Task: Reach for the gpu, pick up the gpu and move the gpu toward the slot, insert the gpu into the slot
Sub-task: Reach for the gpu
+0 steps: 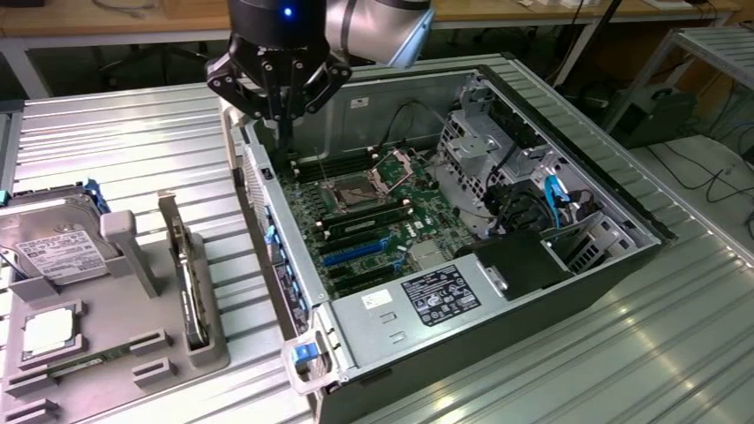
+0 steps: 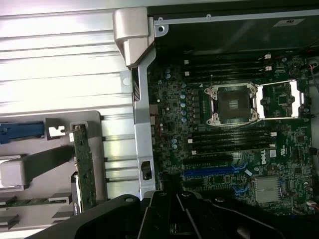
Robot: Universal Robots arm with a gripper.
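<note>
Grey holder (image 1: 118,318) at the exterior view's left, and we see the gpu (image 1: 189,283) standing in it untouched; end effector (image 1: 284,132) pinched together, empty, above the far corner of the open case (image 1: 389,322); blue slot (image 1: 353,252) vacant, every step remaining

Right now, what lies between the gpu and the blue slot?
The case's metal wall stands between gpu and slot, plus a strip of ribbed table; both views show it.

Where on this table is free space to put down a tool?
Two bare patches of the table: one beyond the gray tray, on the exterior view's left of the case; one along the case's other side, toward the exterior view's right. Crowded: the tray, with the hard drive and the gpu, and inside the case.
</note>
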